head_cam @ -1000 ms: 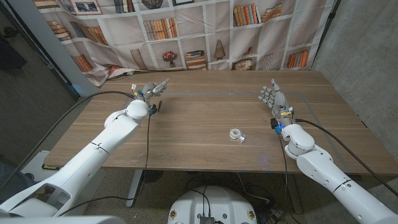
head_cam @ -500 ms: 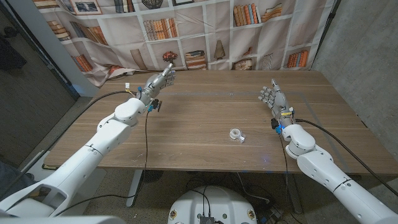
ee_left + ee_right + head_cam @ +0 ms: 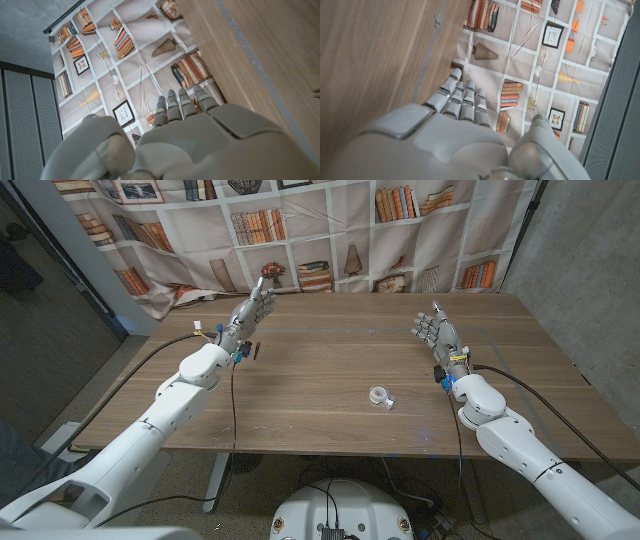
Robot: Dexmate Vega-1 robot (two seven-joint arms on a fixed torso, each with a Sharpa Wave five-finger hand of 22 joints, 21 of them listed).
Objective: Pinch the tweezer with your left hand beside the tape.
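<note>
Looking down in the head view, the wooden surface (image 3: 320,370) carries a small roll of tape (image 3: 379,395) near its middle, toward the near edge. A tiny pale piece lies against the roll on its near right side. It is too small to tell whether that is the tweezer.

The left robot hand (image 3: 256,302) is at the far left part of the surface, well apart from the tape, with its fingers stretched toward the bookshelf-printed backdrop (image 3: 300,230). The right robot hand (image 3: 433,332) is at the far right part, also well apart from the tape, with its fingers pointing away from the robot.

The wrist views give the fingers more closely. In the left wrist view, the left robot hand (image 3: 190,135) shows its palm, with the fingers (image 3: 172,107) straight and side by side against the backdrop and the surface (image 3: 270,50) to one side. It is released and grasps nothing. In the right wrist view, the right robot hand (image 3: 435,135) likewise has straight fingers (image 3: 462,102), with the thumb set apart, alongside the surface (image 3: 370,50). It too is released and holds nothing. Neither touches the wood.
</note>
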